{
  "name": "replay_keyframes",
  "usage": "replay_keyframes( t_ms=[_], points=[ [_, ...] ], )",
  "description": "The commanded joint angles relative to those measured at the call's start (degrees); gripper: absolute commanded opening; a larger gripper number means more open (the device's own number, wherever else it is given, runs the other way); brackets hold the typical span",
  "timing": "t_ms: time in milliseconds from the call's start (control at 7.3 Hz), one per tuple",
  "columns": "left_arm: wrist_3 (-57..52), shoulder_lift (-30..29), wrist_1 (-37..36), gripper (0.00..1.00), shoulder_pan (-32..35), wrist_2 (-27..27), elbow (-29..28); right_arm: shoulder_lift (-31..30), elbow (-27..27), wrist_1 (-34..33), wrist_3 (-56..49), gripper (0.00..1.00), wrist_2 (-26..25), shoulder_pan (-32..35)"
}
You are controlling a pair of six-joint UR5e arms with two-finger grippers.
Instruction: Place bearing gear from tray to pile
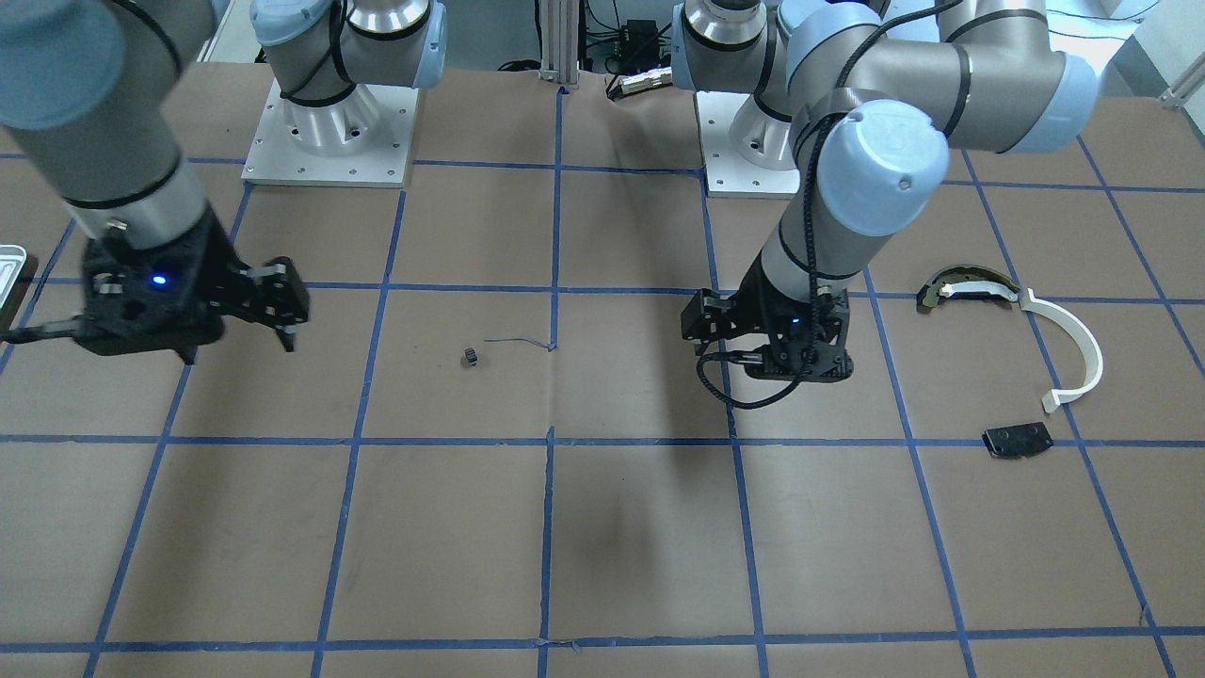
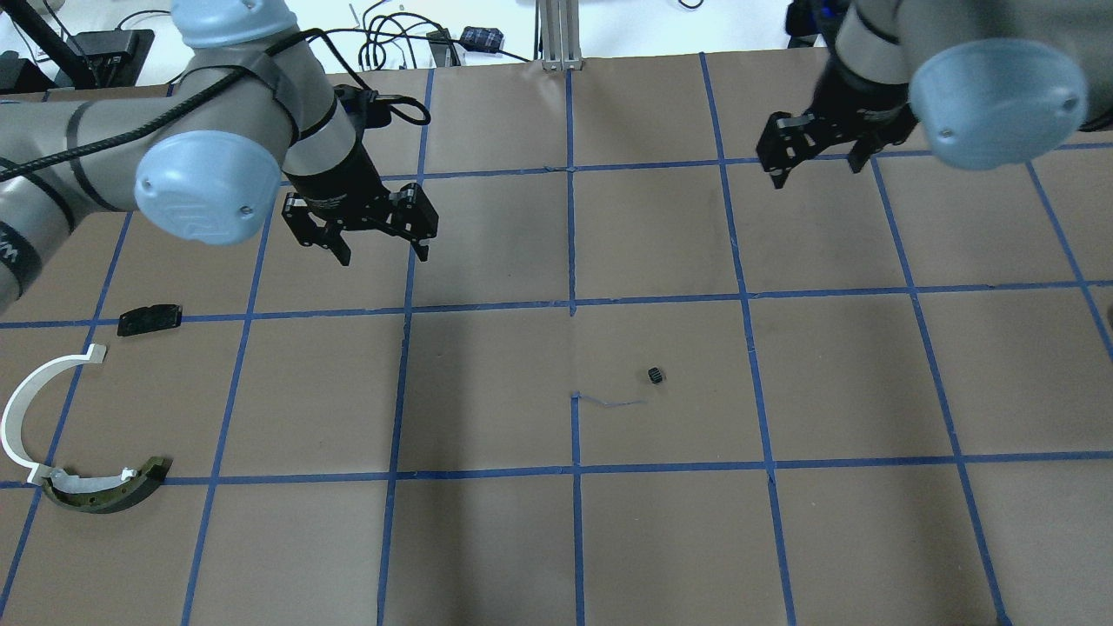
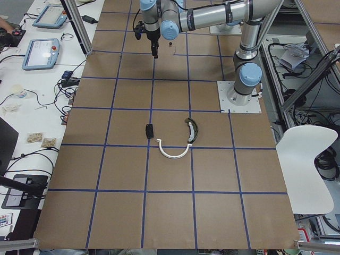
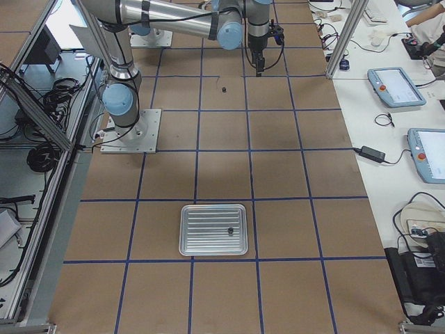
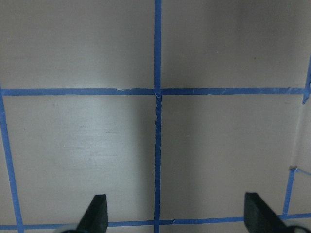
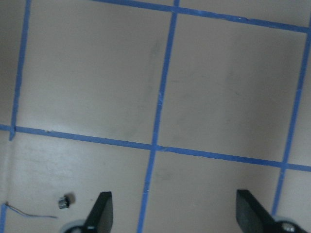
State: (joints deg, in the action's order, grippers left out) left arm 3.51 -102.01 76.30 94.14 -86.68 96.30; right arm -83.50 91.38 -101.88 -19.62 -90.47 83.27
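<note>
Though the tray [image 1: 8, 266] is cropped, left pincer [image 2: 384, 256] and right pincer [image 2: 816, 171] gape empty.

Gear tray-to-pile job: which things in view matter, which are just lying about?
Job:
- gear, lying mid-table
- tray
- pile: white arc, dark curved piece, black plate

Lying about:
- blue strand beside the gear
- touchscreen pendants
- white chair

2 arms [image 2: 104, 139] [image 2: 1000, 96], 1 tray [image 4: 185, 229], 2 small gears [image 2: 656, 375] [image 4: 229, 230], 3 loose pile parts [image 2: 149, 319] [image 2: 22, 409] [image 2: 109, 497].
</note>
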Motion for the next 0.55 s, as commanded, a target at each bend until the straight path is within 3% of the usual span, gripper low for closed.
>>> replay_keyframes(
  t_ms=[0, 137, 411],
  points=[
    [11.81, -4.32, -6.65, 1.0, 7.16, 0.1, 0.03, -1.05, -4.78, 7.55, -26.4, 0.9, -0.5, -15.78],
    [18.31, -6.34, -9.39, 1.0, 10.42, 0.19, 0.03, -0.26, -5.67, 7.23, -35.57, 0.89, -0.59, -22.64],
    [30.53, -10.03, -13.96, 1.0, 17.88, 2.46, 0.03, 3.67, -5.68, 3.12, -41.36, 0.85, -0.24, -33.56]
  ],
)
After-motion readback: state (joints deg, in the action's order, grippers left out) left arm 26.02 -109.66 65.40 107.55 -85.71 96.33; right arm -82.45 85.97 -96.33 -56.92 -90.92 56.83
